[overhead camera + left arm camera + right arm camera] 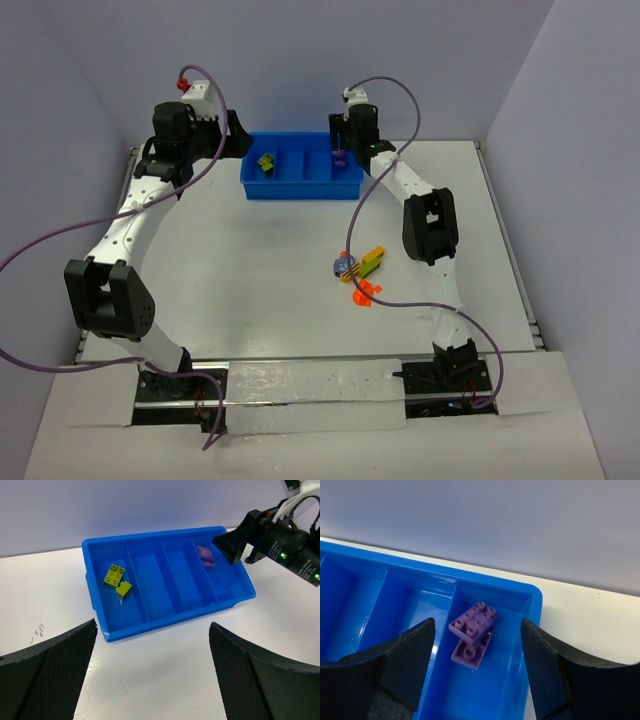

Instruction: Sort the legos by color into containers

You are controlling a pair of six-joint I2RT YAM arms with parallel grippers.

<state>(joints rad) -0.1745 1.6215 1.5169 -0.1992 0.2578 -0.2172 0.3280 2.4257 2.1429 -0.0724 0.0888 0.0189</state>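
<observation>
You had one blue bin (300, 188) split into four compartments, two olive-green bricks (114, 574) in it, two purple bricks (473, 624) stacked there too, and a loose cluster (358, 272) on the table (250, 280) that looked like four or five pieces, too small to count surely.

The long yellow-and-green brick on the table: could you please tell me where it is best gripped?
Probably across its long sides near the middle, from straight above. The yellow-and-green brick lies flat and slanted on the table, with other bricks close by its lower-left end, so bring the jaws down crosswise to it.
</observation>
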